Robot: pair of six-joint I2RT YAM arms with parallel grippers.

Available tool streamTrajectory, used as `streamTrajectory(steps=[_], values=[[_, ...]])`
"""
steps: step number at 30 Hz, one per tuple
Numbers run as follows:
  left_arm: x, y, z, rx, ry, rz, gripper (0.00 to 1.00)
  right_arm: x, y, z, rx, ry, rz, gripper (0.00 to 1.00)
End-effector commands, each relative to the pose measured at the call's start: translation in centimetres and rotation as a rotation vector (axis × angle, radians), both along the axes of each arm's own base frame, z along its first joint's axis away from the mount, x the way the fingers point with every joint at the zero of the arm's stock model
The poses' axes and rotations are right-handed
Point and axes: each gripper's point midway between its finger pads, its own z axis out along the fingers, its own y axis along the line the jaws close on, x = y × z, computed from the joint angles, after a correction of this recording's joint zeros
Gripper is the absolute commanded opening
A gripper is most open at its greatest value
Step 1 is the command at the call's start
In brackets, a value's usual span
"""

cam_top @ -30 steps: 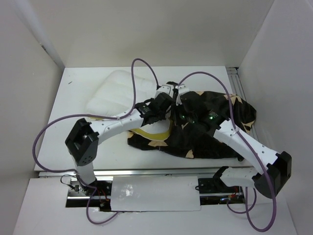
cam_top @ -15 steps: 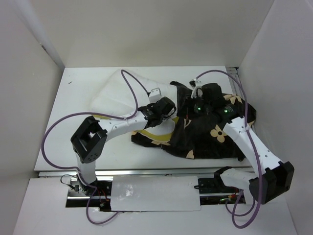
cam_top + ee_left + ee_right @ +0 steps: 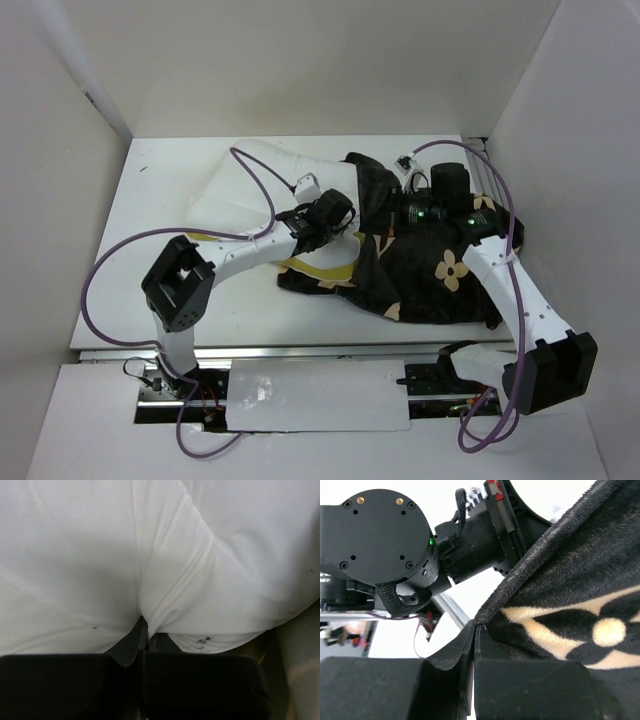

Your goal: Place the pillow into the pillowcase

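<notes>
Left pincer (image 3: 148,630) clamped on pillow (image 3: 75,555) fold; right pincer (image 3: 475,628) clamped on pillowcase (image 3: 570,590) hem, apparently raised off worktop (image 3: 150,220); pillow touching pillowcase.

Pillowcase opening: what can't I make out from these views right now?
- Top view: the left arm covers where the pillow meets the pillowcase; how far it is in is hidden.
- Left wrist: the left gripper pinches pillow fabric that fills most of the frame; only a bit of pillowcase shows at the lower right edge.
- Right wrist: the right gripper pinches the pillowcase edge; the opening is cut off by the frame.
</notes>
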Motion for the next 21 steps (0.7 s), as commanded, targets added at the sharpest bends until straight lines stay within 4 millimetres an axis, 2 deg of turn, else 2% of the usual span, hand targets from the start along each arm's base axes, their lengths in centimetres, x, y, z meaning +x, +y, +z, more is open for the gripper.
streamTrajectory(steps=[1,2,4,5,6,8,9,11,13,14,15,17,18,20,21], values=[[2.6,-2.6,7.0,-0.265,-0.125,0.076,0.0,-2.2,1.6,2.9,0.145,-0.005,0.133,0.0],[2.6,-2.8,7.4,-0.275,-0.126,0.069,0.0,-1.8,1.2,2.5,0.13,0.006,0.101,0.0],[2.6,-2.3,9.6,-0.289,-0.169,0.068,0.0,-1.2,0.2,1.2,0.056,0.022,0.031,0.0],[2.5,-1.9,10.0,-0.296,-0.186,0.078,0.0,-1.5,-0.4,0.3,0.011,0.061,0.008,0.0],[2.8,-0.6,12.3,-0.293,-0.247,0.095,0.0,-1.3,-1.0,-0.3,-0.02,0.059,-0.013,0.0],[2.7,0.2,13.3,-0.292,-0.267,0.117,0.0,-1.5,-1.3,0.2,-0.021,0.025,-0.026,0.0],[2.8,0.4,13.8,-0.29,-0.275,0.127,0.0,-1.5,-1.2,-0.4,-0.016,0.047,-0.033,0.0],[3.0,0.1,13.5,-0.315,-0.246,0.155,0.0,-1.8,-0.7,0.0,0.028,0.034,-0.002,0.0],[3.2,-0.9,12.6,-0.327,-0.224,0.163,0.0,-2.5,0.4,-0.6,0.052,0.066,0.047,0.0],[3.5,-1.9,10.9,-0.302,-0.203,0.155,0.0,-2.6,0.5,-0.6,0.062,0.072,0.052,0.0],[3.4,-3.1,11.2,-0.313,-0.195,0.131,0.0,-2.7,1.2,0.1,0.086,0.054,0.07,0.0],[3.1,-4.0,9.1,-0.28,-0.15,0.13,0.0,-2.8,2.0,0.1,0.107,0.047,0.086,0.0],[2.9,-4.5,7.1,-0.264,-0.116,0.137,0.0,-2.6,2.4,0.8,0.124,0.015,0.095,0.0],[2.3,-4.8,5.7,-0.3,-0.074,0.189,0.0,-2.9,3.3,1.1,0.142,0.019,0.124,0.0],[1.3,-5.6,4.7,-0.299,-0.058,0.186,0.0,-2.8,3.7,1.5,0.158,0.01,0.151,0.0]])
